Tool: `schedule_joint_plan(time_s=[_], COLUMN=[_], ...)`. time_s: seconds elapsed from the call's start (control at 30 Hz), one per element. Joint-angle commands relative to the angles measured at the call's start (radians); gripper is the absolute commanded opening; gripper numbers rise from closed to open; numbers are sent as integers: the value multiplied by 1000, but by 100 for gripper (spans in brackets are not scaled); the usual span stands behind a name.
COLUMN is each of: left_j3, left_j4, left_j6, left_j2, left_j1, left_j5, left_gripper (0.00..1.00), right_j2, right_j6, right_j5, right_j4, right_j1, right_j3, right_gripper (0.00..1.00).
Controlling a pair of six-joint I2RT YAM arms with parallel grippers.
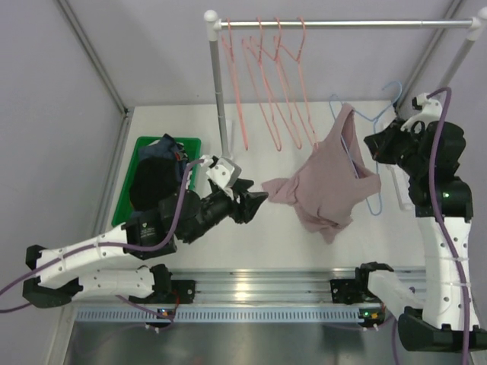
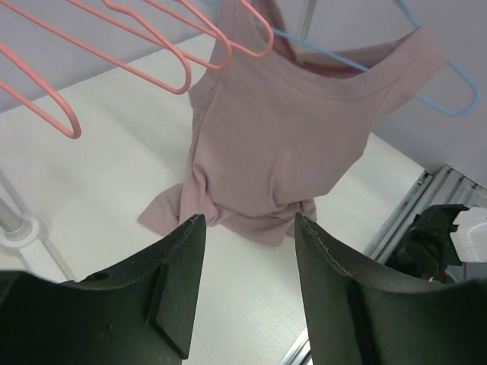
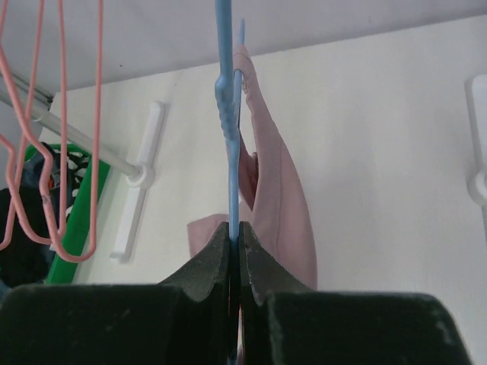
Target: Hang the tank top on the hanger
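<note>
Grey walls close in a pale counter [image 1: 304, 255], with a metal rail [image 1: 342, 23] across the back carrying several pink hangers [image 1: 270, 84] and a green bin [image 1: 120, 205] of dark clothes [image 1: 152, 179] at the left. Much of the blue hanger [image 3: 227, 114] is in view: the tank top [image 1: 327, 182] covers only a small part of its frame. The right wrist view meets the hanger edge-on, so it reads as a single upright blue line whose top is cut off by the picture's edge. The left wrist view also loses the hook past its upper edge, and one strap runs out of sight there, so I cannot tell whether both straps sit on the wire. From above, the right pincer [image 1: 378, 144] is a dark mass with its fingers hard to make out. Its own camera shows them pressed together on the blue wire, gripping the hanger. The tank top hangs from that hanger at the right of the counter, neckline up and hem down. From above, its long axis slants from the raised strap near the hanger's top down and left toward the left pincer [image 2: 249, 220]. It is dusty pink, soft and sleeveless. It is smooth across the chest and creased and bunched lower down, where the hem seems to rest on the counter. The left pincer is half open with nothing between its fingers, pointing at the hem and apart from the cloth.
</note>
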Motion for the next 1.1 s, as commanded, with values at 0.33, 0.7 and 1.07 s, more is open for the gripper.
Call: schedule_joint_plan(time_s=[0.33,0.7,1.07], left_j3=[146,132,201], left_j4=[-129,-113,-176], left_j6=[-88,-111,-74], left_j2=[187,194,216], left_j1=[112,248,307], left_j5=[74,275,332], left_gripper=[56,55,55], right_j2=[138,373,525], right_j6=[-73,-116,-85], right_j5=[66,132,3], right_j4=[-169,-248,-220], right_j1=[-29,-65,-230], right_j3=[416,810,973], right_gripper=[0,0,0])
